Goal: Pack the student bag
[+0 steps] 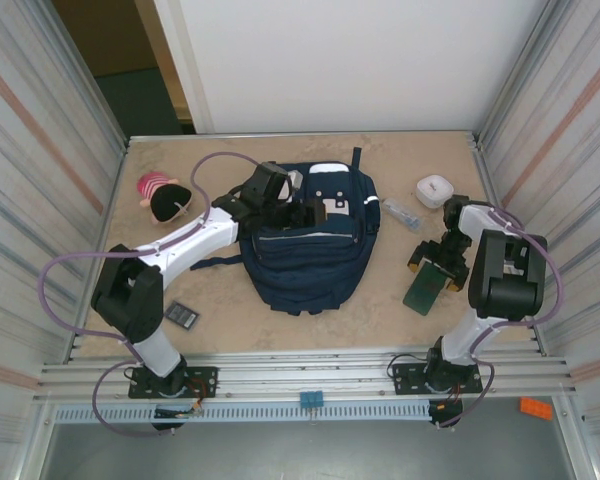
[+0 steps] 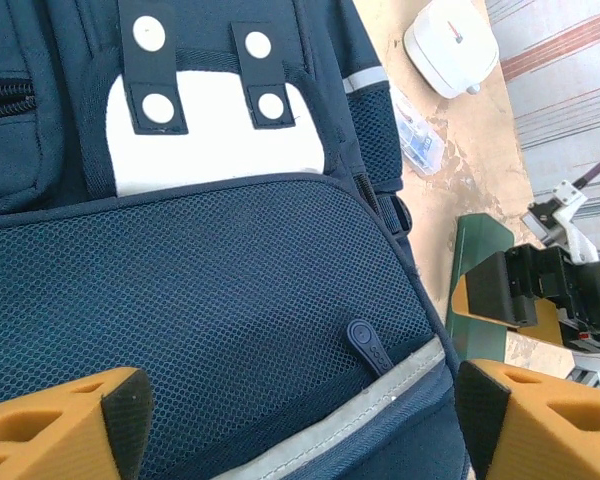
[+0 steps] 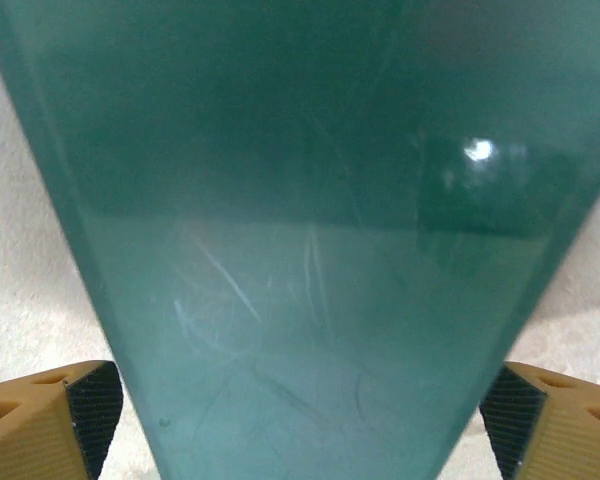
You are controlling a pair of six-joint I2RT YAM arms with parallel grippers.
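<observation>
Top external view: the student bag [image 1: 305,250] lies flat at the centre of the table [image 1: 280,325], its handle end toward the far wall and its dark straps trailing out on the left side. The left gripper [image 1: 298,212] hangs over the upper part of the bag. The right gripper [image 1: 430,262] sits at the right side of the table, over the far end of a flat green board [image 1: 423,292]. A white case [image 1: 435,190] and a clear plastic item [image 1: 401,214] lie between the bag and the right wall. A pink and black plush toy [image 1: 162,195] lies at far left, and a small dark slab [image 1: 182,314] lies near the left arm's base.

Left wrist view: the left gripper [image 2: 300,410] stands wide apart, its black pads [image 2: 125,415] at either edge of the picture. Below it lie the bag's mesh pocket [image 2: 210,290], a zip pull [image 2: 365,345] and a white patch [image 2: 215,140] with two buckle tabs. Nothing is held.

Right wrist view: the right gripper [image 3: 300,410] is spread wide, with the green board [image 3: 300,250] running between its pads [image 3: 95,410]. Each pad sits right at an edge of the board. Whether they press on it cannot be determined.
</observation>
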